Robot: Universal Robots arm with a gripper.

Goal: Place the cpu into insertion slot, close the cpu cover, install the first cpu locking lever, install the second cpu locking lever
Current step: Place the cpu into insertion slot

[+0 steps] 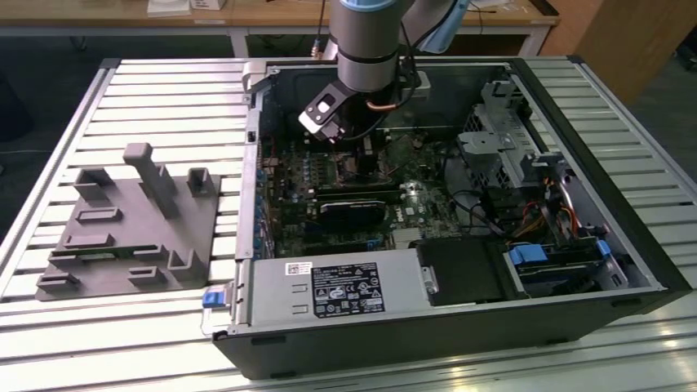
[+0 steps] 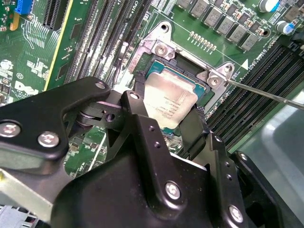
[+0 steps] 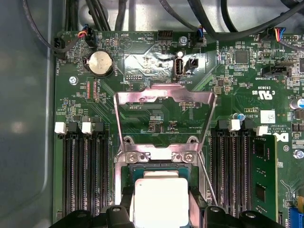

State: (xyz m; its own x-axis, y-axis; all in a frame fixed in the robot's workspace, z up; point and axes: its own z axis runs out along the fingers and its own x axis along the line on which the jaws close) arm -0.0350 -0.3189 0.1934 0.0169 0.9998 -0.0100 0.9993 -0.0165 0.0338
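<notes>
Slatted metal table (image 1: 130,82) carries an open computer case (image 1: 436,343) lying on its side. A grey moulded fixture (image 1: 130,229) sits apart from it, on the exterior view's left.

Nearest inside the case is the grey power-supply box (image 1: 326,290). Beyond it lies the green circuit board with a long black card (image 1: 354,214).

Farther in, the arm comes down over the board. The gripper (image 2: 168,111) has its two black fingers (image 2: 135,102) pressed against opposite edges of the cpu (image 2: 171,99), gripping it.

In both wrist views the cpu (image 3: 159,199) sits over the insertion slot (image 3: 156,167), pale face up. Whether it is fully seated cannot be told.

The cpu cover (image 3: 133,97) stands swung open on the slot's far side, clear of the chip. A thin locking lever (image 2: 266,92) lies unlatched beside the slot.

Memory sockets (image 3: 80,175) flank the slot on both sides, and a coin cell (image 3: 100,63) lies past the cover. Wooden benches (image 1: 273,16) stand behind the table.
</notes>
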